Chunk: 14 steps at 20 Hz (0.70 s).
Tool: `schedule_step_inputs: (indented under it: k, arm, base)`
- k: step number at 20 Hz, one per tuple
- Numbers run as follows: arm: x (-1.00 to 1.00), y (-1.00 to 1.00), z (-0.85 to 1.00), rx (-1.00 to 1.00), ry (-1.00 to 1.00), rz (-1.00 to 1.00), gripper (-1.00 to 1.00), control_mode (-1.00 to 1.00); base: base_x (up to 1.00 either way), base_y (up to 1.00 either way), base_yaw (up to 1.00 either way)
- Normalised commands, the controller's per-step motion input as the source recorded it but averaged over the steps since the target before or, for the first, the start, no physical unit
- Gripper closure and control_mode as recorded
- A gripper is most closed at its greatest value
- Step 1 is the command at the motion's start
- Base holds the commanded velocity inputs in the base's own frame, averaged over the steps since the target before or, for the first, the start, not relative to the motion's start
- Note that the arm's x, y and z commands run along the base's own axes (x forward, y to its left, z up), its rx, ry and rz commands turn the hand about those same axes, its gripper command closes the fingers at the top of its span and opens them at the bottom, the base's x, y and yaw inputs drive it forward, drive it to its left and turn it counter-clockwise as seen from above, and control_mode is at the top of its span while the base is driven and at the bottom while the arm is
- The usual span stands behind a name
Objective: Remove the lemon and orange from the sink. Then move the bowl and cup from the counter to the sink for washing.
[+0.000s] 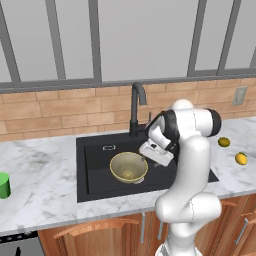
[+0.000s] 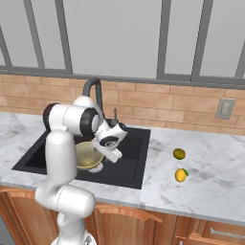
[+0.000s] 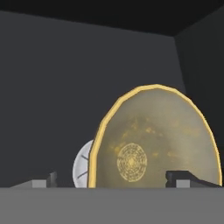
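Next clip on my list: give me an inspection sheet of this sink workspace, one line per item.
Surface: marble counter, with black sink set in it.
Job's things: bowl in the sink, over the drain; lemon and orange out on the counter right of the sink, apart; cup on the counter left of the sink.
Clutter: nothing seen.
Grippers: gripper open, holding nothing, low in the sink beside the bowl.
Cables: nothing seen.
Surroundings: black faucet, brick backsplash, wall outlet, window, wood cabinets.
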Motion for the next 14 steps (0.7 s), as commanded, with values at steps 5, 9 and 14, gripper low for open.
schedule_step_inputs:
  k: [5, 9, 14]
  arm:
    - [-0.26, -0.07, 0.23, 0.01, -0.1, 0.02, -1.0, -1.0]
    - [-0.25, -0.06, 0.23, 0.01, -0.08, 0.01, -1.0, -1.0]
    - [-0.28, -0.12, 0.22, 0.0, -0.06, 0.02, -1.0, -1.0]
  base:
    - [0.0, 0.0, 0.0]
    - [0.0, 0.0, 0.0]
    - [0.0, 0.0, 0.0]
